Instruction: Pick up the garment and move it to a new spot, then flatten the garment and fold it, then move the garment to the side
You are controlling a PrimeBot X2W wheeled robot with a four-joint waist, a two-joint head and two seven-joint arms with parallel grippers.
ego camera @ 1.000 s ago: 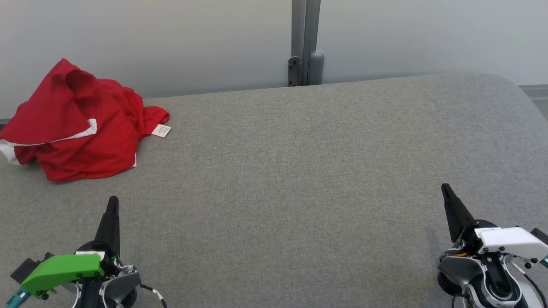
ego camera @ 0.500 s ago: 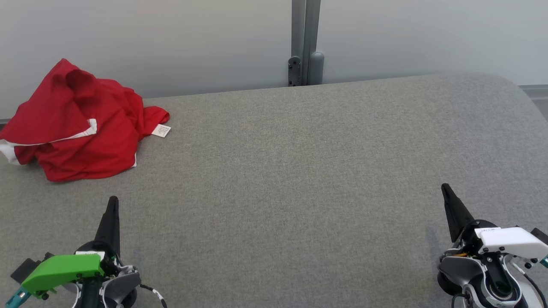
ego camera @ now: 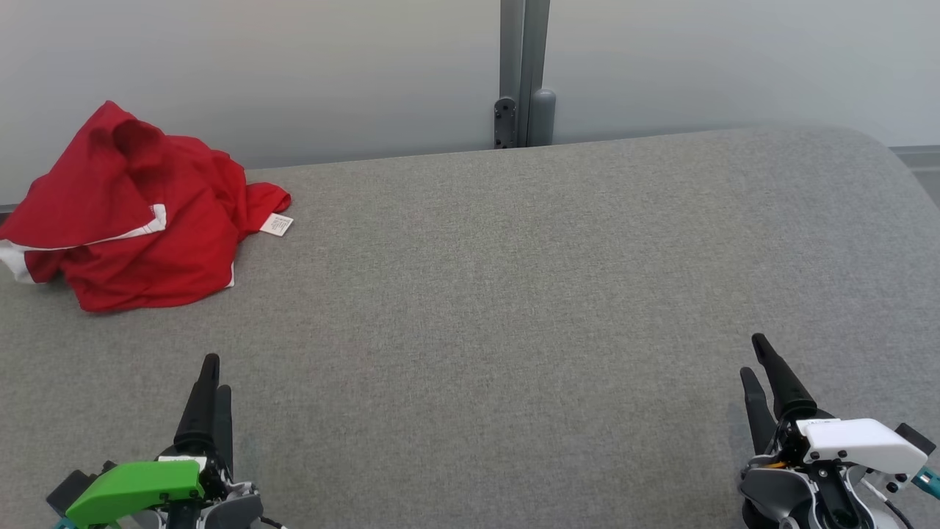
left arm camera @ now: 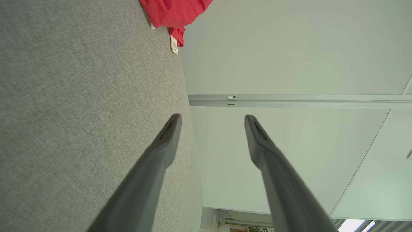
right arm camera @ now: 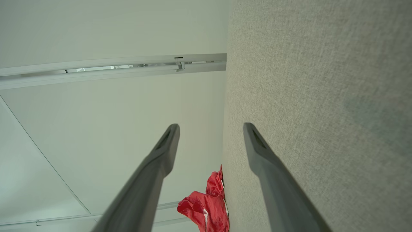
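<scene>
Step one is not yet begun: the garment (ego camera: 132, 213) is seen crumpled at the upper left of the frame. The left gripper (ego camera: 217, 373) and right gripper (ego camera: 750, 356) are spread and empty. Next, the garment must be reached and pinched.

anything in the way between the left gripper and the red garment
Nothing visible does: just grey surface runs from the left gripper to the crumpled red garment at the far left. Its white label lies right of that line.
</scene>
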